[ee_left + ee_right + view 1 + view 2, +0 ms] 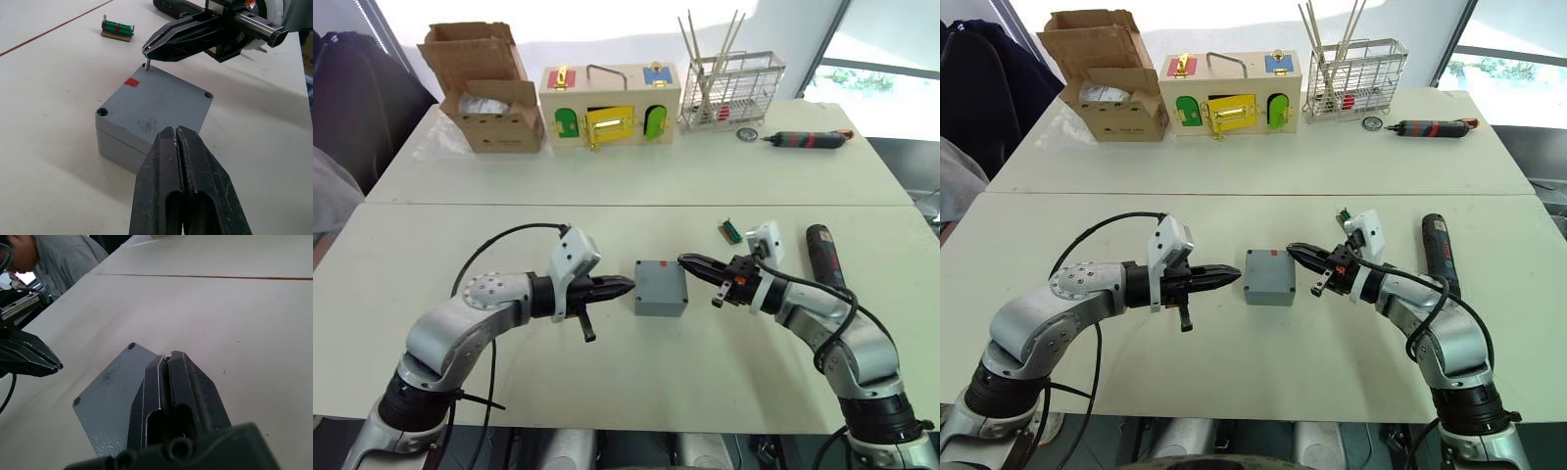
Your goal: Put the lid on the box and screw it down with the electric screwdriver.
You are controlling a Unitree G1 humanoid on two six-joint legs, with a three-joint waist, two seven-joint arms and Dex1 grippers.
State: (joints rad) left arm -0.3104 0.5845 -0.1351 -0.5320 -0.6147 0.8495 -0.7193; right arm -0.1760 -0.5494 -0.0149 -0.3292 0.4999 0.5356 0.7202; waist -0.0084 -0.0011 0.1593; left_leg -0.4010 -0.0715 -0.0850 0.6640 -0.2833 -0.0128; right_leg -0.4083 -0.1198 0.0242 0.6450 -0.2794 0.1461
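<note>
The grey box [661, 299] stands mid-table, and the lid [156, 103] sits on top of it with a small red mark near one corner. My right gripper [685, 261] is shut on a small metal screw [146, 64], which it holds upright over a corner hole of the lid. At the box's left side my left gripper [628, 287] is shut and empty, its tip level with the lid edge. The electric screwdriver [824, 257], thick and black, lies on the table to the right of my right arm.
A small green terminal block [730, 231] lies behind the right gripper. At the back stand a cardboard box [489, 93], a wooden box with coloured doors [609, 106], a wire basket [732, 93] and a slim red-and-black screwdriver [808, 140]. A person [49, 254] sits at the table's left.
</note>
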